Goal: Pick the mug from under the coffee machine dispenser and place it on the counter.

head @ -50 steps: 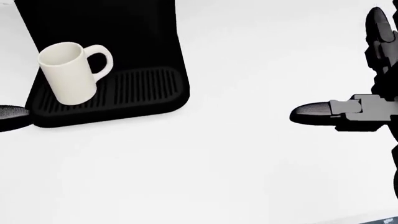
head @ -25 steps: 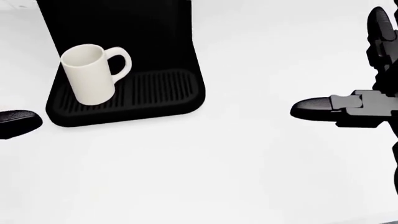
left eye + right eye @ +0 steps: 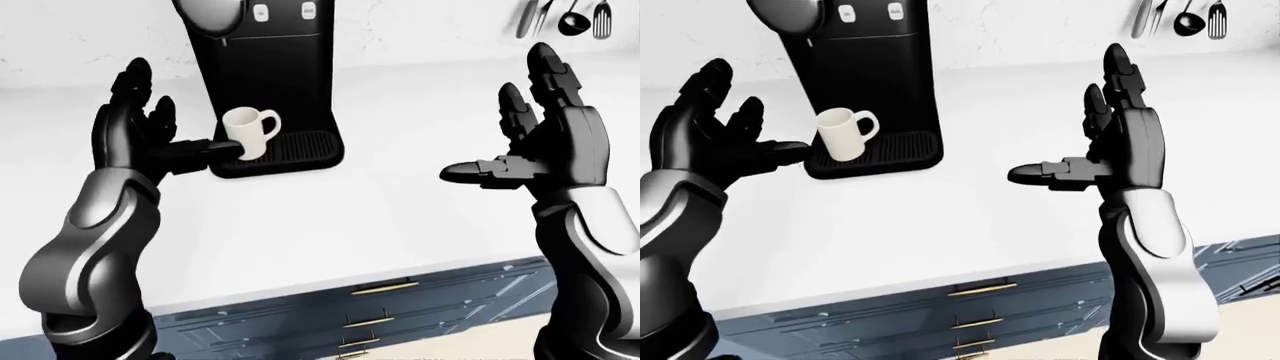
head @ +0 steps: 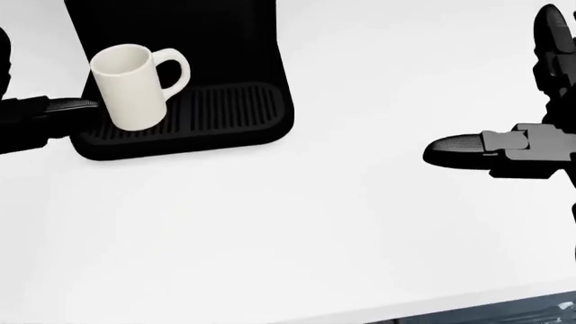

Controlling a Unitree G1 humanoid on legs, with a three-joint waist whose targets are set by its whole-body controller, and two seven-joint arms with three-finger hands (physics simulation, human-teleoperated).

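Observation:
A white mug (image 4: 133,86) stands upright on the drip tray (image 4: 216,121) of a black coffee machine (image 3: 265,67), handle to the view's right. My left hand (image 3: 165,139) is open just left of the mug, its thumb (image 4: 54,108) reaching to the mug's left side; I cannot tell if it touches. My right hand (image 3: 520,142) is open and empty, raised well to the right over the white counter (image 4: 297,229).
Kitchen utensils (image 3: 565,19) hang on the wall at the top right. Blue drawers with brass handles (image 3: 385,289) sit under the counter's near edge. A white wall rises behind the machine.
My left hand has risen and moved right, its thumb now at the mug's left side. The view shifted slightly. The right hand has hardly moved.

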